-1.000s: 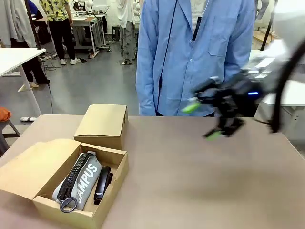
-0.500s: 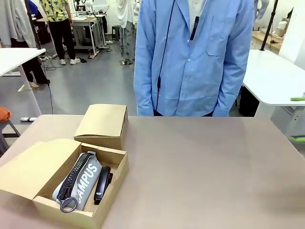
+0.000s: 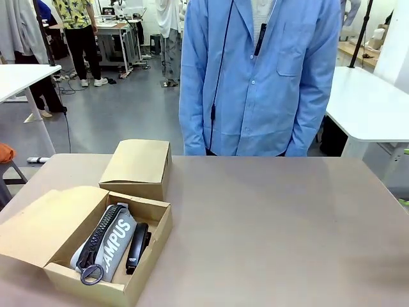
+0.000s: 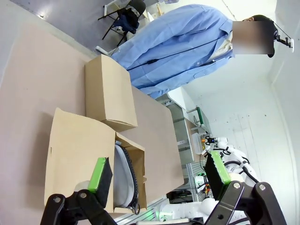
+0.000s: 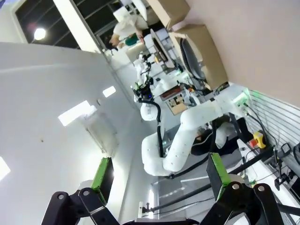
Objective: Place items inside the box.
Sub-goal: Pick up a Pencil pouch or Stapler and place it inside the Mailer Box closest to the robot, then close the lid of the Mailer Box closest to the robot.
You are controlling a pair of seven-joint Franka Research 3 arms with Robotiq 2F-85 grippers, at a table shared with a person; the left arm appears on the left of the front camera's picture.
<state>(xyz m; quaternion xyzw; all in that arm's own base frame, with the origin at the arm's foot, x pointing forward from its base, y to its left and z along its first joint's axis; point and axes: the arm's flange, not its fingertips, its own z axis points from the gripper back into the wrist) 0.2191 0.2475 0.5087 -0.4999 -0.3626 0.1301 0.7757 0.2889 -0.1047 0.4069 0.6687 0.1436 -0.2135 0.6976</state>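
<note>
Table (image 3: 268, 224) brown, workshop behind; box (image 3: 147, 249) holds pouch (image 3: 112, 242); both tools (image 4: 157, 176) (image 5: 159, 176) spread wide, gripping nothing.

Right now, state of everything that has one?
box: open, lid flap folded out flat.
second box: closed, behind it.
CAMPUS pouch: in the open box, zipped.
stapler: in the box beside the pouch.
left tool: open, holding nothing.
right tool: open, holding nothing.

On the table's (image 3: 268, 217) left, the pouch (image 3: 105, 243) lies in the box (image 3: 150, 246), stapler (image 3: 137, 246) beside it.
</note>
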